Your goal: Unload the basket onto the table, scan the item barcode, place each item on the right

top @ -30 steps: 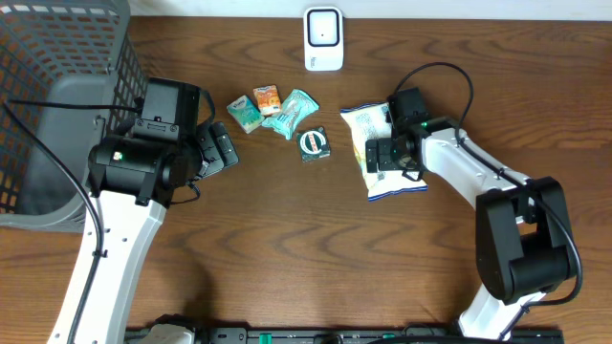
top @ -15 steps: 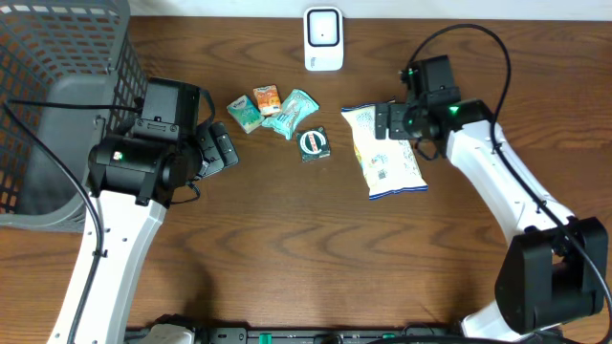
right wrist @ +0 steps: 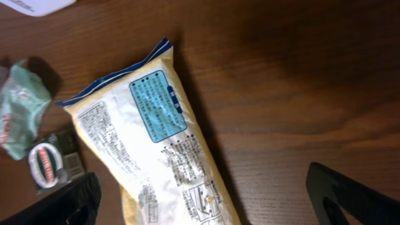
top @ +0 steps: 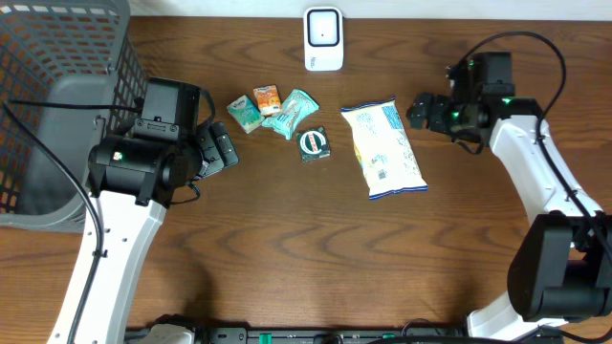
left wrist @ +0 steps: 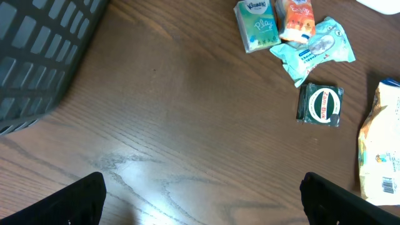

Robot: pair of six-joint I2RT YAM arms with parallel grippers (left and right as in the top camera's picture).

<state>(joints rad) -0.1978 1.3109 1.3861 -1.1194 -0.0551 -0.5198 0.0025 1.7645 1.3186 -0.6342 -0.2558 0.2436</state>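
While both arms' fingers (right wrist: 350, 194) stand apart, the right arm (top: 524, 158) extends beside the bag (top: 384, 151).

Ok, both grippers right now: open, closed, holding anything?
Left gripper: open, holding nothing.
Right gripper: open, holding nothing.

A pale yellow plastic snack bag (top: 384, 151) is showing a blue label panel and blue edging. A dark brown wood-grain table (top: 287, 248) is carrying a black square packet (top: 313, 144) with a red-and-white oval, a crumpled teal wrapper (top: 293, 112), a small orange packet (top: 267, 99) and a green tissue pack (top: 243, 113).
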